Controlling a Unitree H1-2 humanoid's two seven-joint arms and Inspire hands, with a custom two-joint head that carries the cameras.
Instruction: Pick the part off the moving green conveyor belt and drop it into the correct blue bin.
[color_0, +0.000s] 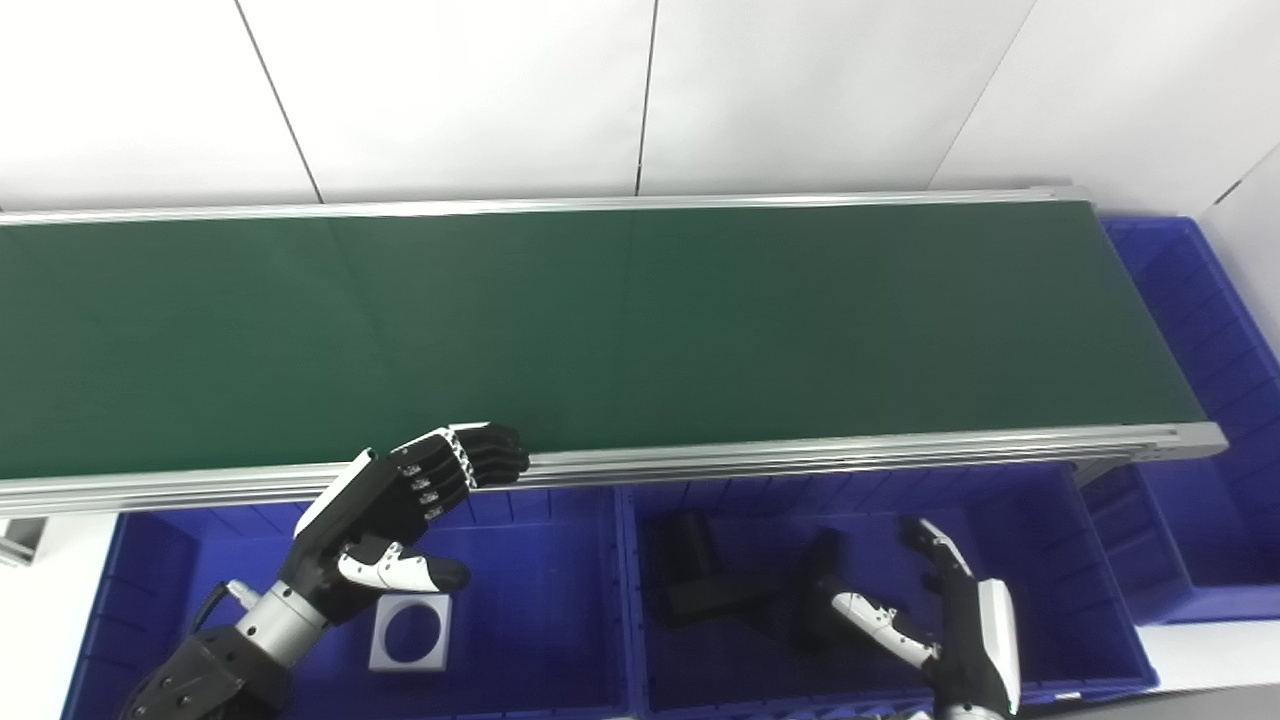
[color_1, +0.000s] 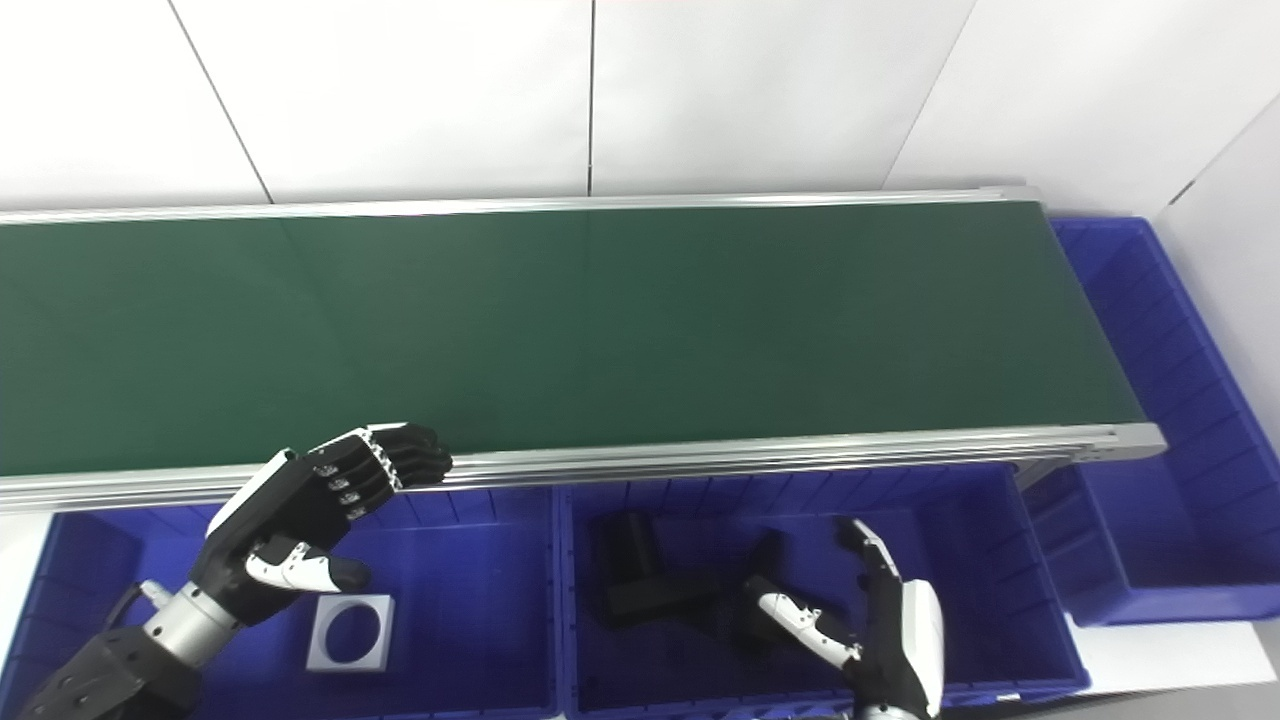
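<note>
- Bright, even light; white wall panels (color_0: 800, 90) nearly washed out.
- Green conveyor belt (color_0: 600, 320) carries faint vertical reflections.
- Black parts (color_0: 720, 580) in the blue bin (color_0: 1110, 640) lose detail.

belt: one green conveyor belt (color_0: 600, 330)
bins: three blue ones, left bin (color_0: 540, 620), middle bin (color_0: 1060, 600), far-right bin (color_0: 1200, 400)
parts: one grey square plate (color_0: 410, 632), one black bracket (color_0: 715, 585)
hands: two, left hand (color_0: 400, 510), right hand (color_0: 950, 620)

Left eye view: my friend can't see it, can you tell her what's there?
A long green belt carries no part. Below it, the left hand and right hand, both open, hover over blue bins holding a grey square part and black parts.
</note>
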